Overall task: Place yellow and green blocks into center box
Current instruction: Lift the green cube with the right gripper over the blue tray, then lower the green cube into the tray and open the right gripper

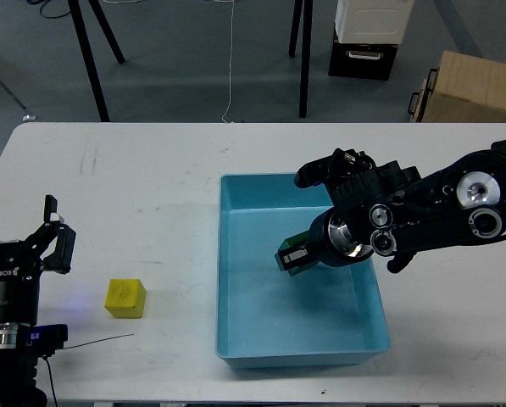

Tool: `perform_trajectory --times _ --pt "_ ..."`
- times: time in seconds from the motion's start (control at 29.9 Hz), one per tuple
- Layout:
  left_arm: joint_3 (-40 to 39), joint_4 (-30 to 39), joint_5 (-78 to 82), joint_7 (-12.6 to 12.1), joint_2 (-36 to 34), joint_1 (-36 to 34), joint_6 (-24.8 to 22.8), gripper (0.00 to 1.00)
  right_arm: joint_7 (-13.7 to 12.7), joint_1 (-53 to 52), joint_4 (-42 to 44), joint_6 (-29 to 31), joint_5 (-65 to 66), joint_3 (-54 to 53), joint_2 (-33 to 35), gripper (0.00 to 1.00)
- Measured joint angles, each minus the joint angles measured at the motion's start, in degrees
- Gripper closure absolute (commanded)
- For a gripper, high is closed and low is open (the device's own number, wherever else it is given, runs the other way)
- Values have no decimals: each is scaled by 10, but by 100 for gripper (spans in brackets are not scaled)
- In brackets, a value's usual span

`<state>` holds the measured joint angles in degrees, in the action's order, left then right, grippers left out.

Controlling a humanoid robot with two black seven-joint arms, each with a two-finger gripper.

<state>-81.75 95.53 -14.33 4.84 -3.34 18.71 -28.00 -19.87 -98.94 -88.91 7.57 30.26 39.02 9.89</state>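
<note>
A light blue box (pixel 236 339) sits at the table's centre. My right gripper (pixel 293 257) reaches in from the right and is shut on a green block (pixel 297 245), held over the inside of the box, a little above its floor. A yellow block (pixel 125 298) lies on the white table at the left, apart from the box. My left gripper (pixel 53 233) is open and empty, just left of and above the yellow block.
The white table (pixel 151 186) ends close to my body at the bottom. A thin black wire (pixel 91 341) lies below the yellow block. Beyond the far edge stand tripod legs (pixel 91 59), a black and white case (pixel 367 38) and a cardboard box (pixel 469 85).
</note>
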Motion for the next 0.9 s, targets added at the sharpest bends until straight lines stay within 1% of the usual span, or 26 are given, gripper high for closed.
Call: perform_trajectory --times 0.07,0.17,0.27,0.3,0.37,0.4,0.47,0.5,0.6,0.8,0.9 --pt "0 0 0 0 0 0 0 0 0 6 1 -4 0 6 -14 94" --pt "0 0 0 -1 0 0 0 0 0 11 6 -6 0 12 -27 83" --pt "0 0 0 -1 0 0 0 0 0 13 8 -7 0 14 -33 78" --pt "0 0 0 -1 -1 0 0 0 0 13 8 -7 -1 14 -35 73" --pt "0 0 0 -1 -1 0 0 0 0 15 9 -7 -1 15 -38 61" --pt "0 0 0 -1 -1 1 0 0 0 17 9 -8 -4 15 -40 57" --pt "0 0 0 -1 -1 1 0 0 0 19 9 -8 -10 15 -44 45" --pt "0 0 0 -1 -1 1 0 0 0 20 9 -9 -14 15 -45 42" --pt "0 0 0 -1 -1 1 0 0 0 21 9 -11 -19 15 -48 36" --pt "0 0 0 -1 -1 1 0 0 0 21 9 -15 -20 14 -50 31" --pt "0 0 0 -1 -1 1 0 0 0 21 9 -16 -20 14 -50 25"
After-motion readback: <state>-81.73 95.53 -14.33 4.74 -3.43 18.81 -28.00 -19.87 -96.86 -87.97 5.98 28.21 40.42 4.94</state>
